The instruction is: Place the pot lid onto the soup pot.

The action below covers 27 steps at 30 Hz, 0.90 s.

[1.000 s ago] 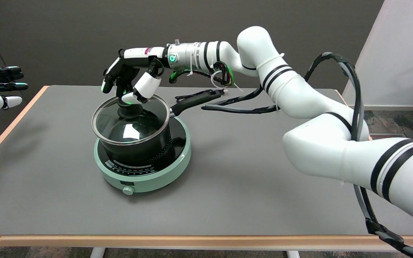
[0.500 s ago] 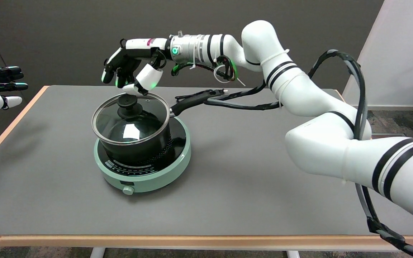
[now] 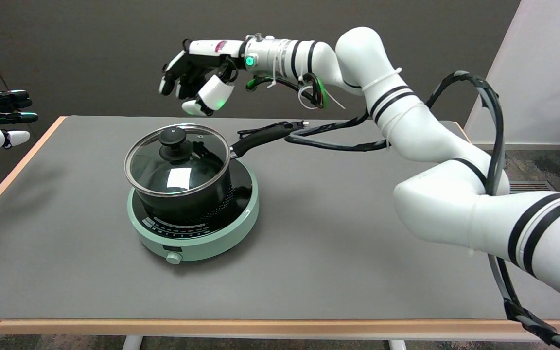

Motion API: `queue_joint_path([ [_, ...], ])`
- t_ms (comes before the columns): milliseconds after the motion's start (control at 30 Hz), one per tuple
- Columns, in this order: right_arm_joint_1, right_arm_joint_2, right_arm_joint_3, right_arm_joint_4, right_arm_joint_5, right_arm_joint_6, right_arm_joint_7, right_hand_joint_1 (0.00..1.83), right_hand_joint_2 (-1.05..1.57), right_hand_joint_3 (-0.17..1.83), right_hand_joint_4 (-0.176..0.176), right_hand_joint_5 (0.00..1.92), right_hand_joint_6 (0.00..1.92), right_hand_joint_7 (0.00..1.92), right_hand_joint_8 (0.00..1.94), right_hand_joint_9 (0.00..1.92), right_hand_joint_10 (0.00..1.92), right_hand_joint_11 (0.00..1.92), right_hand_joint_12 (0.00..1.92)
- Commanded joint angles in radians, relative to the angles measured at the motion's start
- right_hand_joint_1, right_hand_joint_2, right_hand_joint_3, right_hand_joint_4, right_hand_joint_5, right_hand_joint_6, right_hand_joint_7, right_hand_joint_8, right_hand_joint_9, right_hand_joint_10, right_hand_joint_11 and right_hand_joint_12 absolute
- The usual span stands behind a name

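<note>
Lid (image 3: 177, 158) work looks done: the right hand (image 3: 193, 86) hangs above the pot (image 3: 187, 187), empty, fingers loosely curled and apart. Below it the lid sits on the pot, knob (image 3: 172, 136) up, covering it, and the pot rests on the green cooker (image 3: 195, 233).

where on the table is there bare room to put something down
The table is bare in front of the green cooker along the near edge, and across the right half up to the right arm. A bare strip runs left of the cooker. It is crowded behind the soup pot, where its handle meets cables.
</note>
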Motion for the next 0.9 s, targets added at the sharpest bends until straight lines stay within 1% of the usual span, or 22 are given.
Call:
queue_joint_path([
  [33,-0.163,0.114,-0.001,0.247,-0.139,0.247,0.007,0.89,0.62,0.91,0.135,0.65,0.36,0.83,0.33,0.75,0.58,0.55,1.20],
  [167,-0.230,0.157,0.027,0.358,-0.261,0.320,0.008,0.89,0.61,0.91,0.147,0.65,0.36,0.83,0.33,0.75,0.58,0.55,1.17],
  [233,-0.261,0.180,0.047,0.415,-0.318,0.327,0.009,0.88,0.61,0.92,0.152,0.64,0.35,0.82,0.32,0.75,0.57,0.54,1.15],
  [267,-0.273,0.190,0.055,0.438,-0.335,0.328,0.012,0.87,0.61,0.93,0.155,0.63,0.35,0.82,0.32,0.75,0.57,0.54,1.14],
  [300,-0.292,0.207,0.070,0.473,-0.347,0.328,0.025,0.81,0.61,0.96,0.156,0.62,0.37,0.81,0.33,0.74,0.59,0.55,1.13],
  [333,-0.312,0.226,0.090,0.503,-0.355,0.328,0.049,0.81,0.61,0.96,0.157,0.62,0.37,0.80,0.33,0.74,0.58,0.55,1.12],
  [467,-0.369,0.290,0.159,0.617,-0.345,0.321,0.124,0.80,0.61,0.97,0.162,0.60,0.35,0.79,0.32,0.73,0.57,0.55,1.12],
  [700,-0.515,0.451,0.256,0.804,-0.345,0.319,0.211,0.79,0.61,0.97,0.169,0.59,0.32,0.78,0.31,0.72,0.56,0.55,1.11],
  [767,-0.561,0.481,0.299,0.854,-0.345,0.319,0.230,0.79,0.61,0.97,0.169,0.58,0.32,0.78,0.31,0.72,0.56,0.55,1.11],
  [833,-0.629,0.519,0.370,0.905,-0.337,0.319,0.249,0.85,0.60,0.93,0.165,0.59,0.28,0.78,0.29,0.74,0.53,0.54,1.12],
  [900,-0.688,0.538,0.438,0.936,-0.311,0.319,0.257,0.85,0.60,0.93,0.164,0.58,0.28,0.78,0.29,0.73,0.53,0.54,1.12],
])
